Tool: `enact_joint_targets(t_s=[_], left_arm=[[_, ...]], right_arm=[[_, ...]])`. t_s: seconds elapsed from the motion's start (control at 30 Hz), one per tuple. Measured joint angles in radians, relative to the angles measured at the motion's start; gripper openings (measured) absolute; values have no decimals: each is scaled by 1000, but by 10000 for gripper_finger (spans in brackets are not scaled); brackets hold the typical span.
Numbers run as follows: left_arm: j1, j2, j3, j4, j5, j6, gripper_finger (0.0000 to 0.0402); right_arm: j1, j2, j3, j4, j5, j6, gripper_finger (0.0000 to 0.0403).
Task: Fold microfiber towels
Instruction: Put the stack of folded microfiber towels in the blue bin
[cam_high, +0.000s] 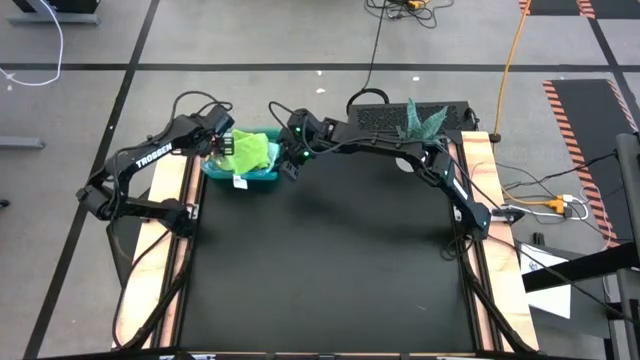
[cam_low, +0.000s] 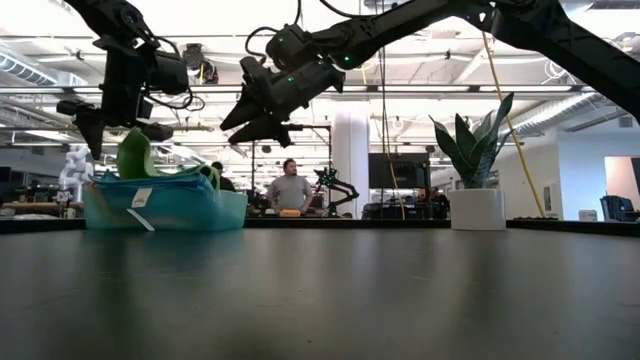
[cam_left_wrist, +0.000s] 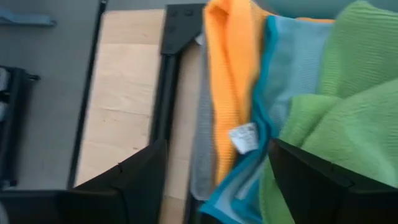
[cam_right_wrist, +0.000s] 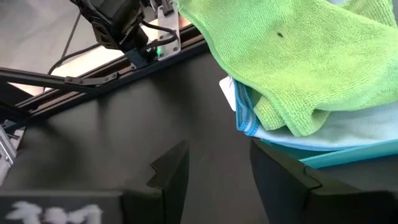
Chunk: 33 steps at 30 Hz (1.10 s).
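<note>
Both arms over the towel tray at the far left of the bench

Clearly, the microfiber towels sat piled in the teal tray (cam_high: 262, 178) at the far left part of the black bench (cam_high: 330, 270), none of them laid out on the mat. The green towel (cam_high: 248, 151) lay crumpled on top and rose in a hump above the tray's rim in the low view. Under it my left wrist camera showed the yellow-orange towel (cam_left_wrist: 227, 81), a pale blue towel (cam_left_wrist: 295, 56) with a brighter blue edge, and a small white tag (cam_left_wrist: 244, 137) hanging between them. A grey-white cloth edge (cam_left_wrist: 200, 162) showed beside the orange one.

My left gripper (cam_high: 222, 143) hovered at the tray's left end, above the pile, with its fingers (cam_left_wrist: 130, 180) spread wide apart and nothing between them; the orange and blue layers showed in the gap. My right gripper (cam_high: 292, 160) hung at the tray's right end, just off the green towel, raised above the bench. Its fingers (cam_right_wrist: 171, 171) stood partly apart, holding nothing, with bare black mat between them and the green towel's drooping corner close beyond the tips.

A potted plant (cam_low: 475, 170) stood at the bench's far edge on the right, well apart from the tray. A person (cam_low: 290, 188) stood in the room behind the bench.
</note>
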<state>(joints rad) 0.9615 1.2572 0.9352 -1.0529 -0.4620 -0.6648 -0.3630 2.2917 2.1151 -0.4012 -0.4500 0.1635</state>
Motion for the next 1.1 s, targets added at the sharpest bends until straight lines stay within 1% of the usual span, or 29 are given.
enact_joint_targets(t_s=[0.1,0.17,0.3,0.4,0.5,0.57,0.67,0.77,0.8,0.87,0.93,1.1], left_arm=[[4,0,0,-12,-36,-2,301],[14,0,0,-12,-35,-11,314],[31,0,1,-11,14,-10,336],[38,0,27,-45,71,73,341],[47,-1,46,-106,78,130,340],[44,-1,66,-151,43,139,340],[11,-9,123,-228,-57,104,343],[-32,-45,210,-270,-157,66,344],[-46,-59,242,-274,-175,61,343],[-68,-84,292,-265,-198,66,341],[-74,-106,308,-222,-203,92,340],[-54,-101,250,-218,-143,97,341]], right_arm=[[0,0,0,0,-3,0,160],[0,0,0,-1,-23,0,160],[0,0,0,-6,-26,-2,160],[0,0,0,-12,-26,-13,160],[0,0,0,-5,-25,-19,160],[0,0,0,-5,-24,-19,160],[0,0,0,-4,-23,-24,160],[0,0,0,-4,-18,-30,160],[0,0,0,-4,-17,-30,160],[-2,0,0,-3,-17,-28,160],[-3,0,0,4,-16,-22,160],[-3,0,0,15,-16,-20,160]])
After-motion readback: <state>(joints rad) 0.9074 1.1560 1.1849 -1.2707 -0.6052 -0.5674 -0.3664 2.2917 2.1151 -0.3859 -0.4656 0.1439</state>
